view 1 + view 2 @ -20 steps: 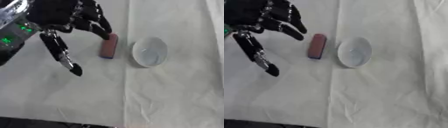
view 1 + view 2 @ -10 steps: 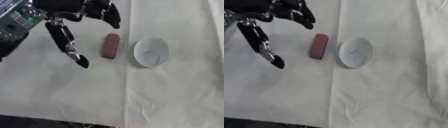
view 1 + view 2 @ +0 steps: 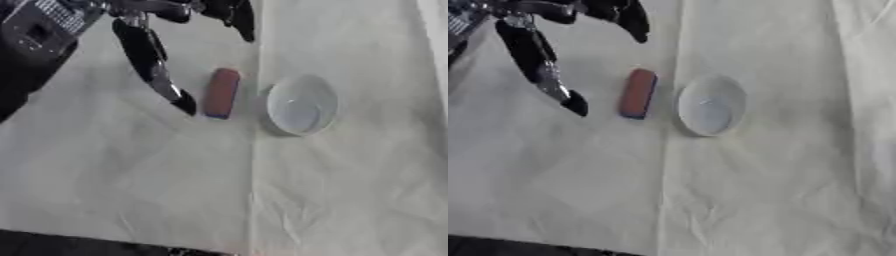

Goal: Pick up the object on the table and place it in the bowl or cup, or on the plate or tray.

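Lying on the white cloth-covered table point(image 3: 131, 190), the small reddish-brown oblong block with a dark blue lower end point(image 3: 220, 93) is the thing I must pick up. Its long axis runs almost straight away from me, only a little tilted, and it rests flat on the cloth. Just beside it on my right, apart from it by a narrow strip of cloth, stands the small round white bowl point(image 3: 302, 105) — this is where the block should go, and nothing is in it yet.

My left hand point(image 3: 149, 45) comes in from the upper left corner and holds nothing; its fingers are spread and relaxed. One long finger point(image 3: 162, 80) points down along the left side of the block, its tip near the block's lower end but, as I judge, not touching. Other fingers reach past the block's far end. So the block lies to the right of my hand, and my left hand is the nearer one — my right hand does not show in either view. To grasp, I think I should close across the short width.
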Robot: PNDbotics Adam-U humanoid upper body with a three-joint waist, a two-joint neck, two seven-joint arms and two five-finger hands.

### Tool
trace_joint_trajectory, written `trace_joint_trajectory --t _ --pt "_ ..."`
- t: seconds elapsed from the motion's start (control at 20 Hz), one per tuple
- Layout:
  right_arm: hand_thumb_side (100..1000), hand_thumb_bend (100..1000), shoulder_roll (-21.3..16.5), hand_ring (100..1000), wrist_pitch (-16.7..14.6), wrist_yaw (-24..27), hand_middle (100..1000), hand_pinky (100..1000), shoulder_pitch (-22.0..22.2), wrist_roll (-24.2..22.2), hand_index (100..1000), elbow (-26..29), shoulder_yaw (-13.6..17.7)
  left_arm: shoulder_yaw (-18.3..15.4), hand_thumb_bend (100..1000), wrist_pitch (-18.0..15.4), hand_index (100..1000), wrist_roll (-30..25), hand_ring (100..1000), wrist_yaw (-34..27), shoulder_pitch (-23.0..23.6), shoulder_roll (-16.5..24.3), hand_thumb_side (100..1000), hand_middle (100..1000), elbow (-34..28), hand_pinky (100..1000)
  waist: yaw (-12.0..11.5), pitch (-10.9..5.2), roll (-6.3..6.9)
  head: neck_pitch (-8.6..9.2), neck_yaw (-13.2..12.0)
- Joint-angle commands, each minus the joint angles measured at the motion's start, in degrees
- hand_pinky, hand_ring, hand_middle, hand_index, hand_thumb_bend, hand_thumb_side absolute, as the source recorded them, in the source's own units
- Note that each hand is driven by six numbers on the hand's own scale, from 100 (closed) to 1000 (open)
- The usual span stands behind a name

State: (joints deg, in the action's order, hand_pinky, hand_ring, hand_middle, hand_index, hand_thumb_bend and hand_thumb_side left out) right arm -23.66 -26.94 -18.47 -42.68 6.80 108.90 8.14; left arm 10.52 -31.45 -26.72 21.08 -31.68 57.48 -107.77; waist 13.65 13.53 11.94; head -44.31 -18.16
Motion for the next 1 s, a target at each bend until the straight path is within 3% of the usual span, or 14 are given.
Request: trace_joint_trajectory --t 0.05,0.15,0.3,0.5,1.0 --pt "593 100 -0.4 677 0.1 0.3 880 592 -0.4 -0.2 839 1.1 0.2 -0.4 666 1.3 865 -0.9 629 1.6 -1.7 0.1 702 738 2.4 590 0.0 -1.35 -0.29 0.2 -0.3" --pt "593 100 -0.4 677 0.2 0.4 880 592 -0.4 -0.3 839 1.1 0.2 -0.6 628 3.0 863 -0.5 635 3.8 -2.4 -0.4 697 740 4.2 620 0.0 -1.35 -0.26 0.2 -0.3" --pt "592 100 -0.3 677 0.2 0.5 880 592 -0.4 -0.4 840 1.2 0.2 -0.5 641 7.6 869 0.4 648 10.3 -3.3 -1.2 699 747 5.9 624 0.1 -1.35 -0.22 0.2 -0.3" --pt "592 100 -0.1 677 0.2 0.8 880 592 -0.3 -0.7 840 1.3 0.2 0.4 618 11.5 893 0.0 684 16.7 -3.7 -2.3 753 771 7.2 662 0.1 -1.4 -0.2 0.2 -0.4" --pt "593 100 0.3 677 0.8 1.1 880 591 0.0 -0.9 841 2.1 0.4 1.2 641 14.1 915 -6.1 716 21.5 -3.0 -2.7 792 800 6.5 683 -0.1 -1.41 0.08 0.2 -0.2"
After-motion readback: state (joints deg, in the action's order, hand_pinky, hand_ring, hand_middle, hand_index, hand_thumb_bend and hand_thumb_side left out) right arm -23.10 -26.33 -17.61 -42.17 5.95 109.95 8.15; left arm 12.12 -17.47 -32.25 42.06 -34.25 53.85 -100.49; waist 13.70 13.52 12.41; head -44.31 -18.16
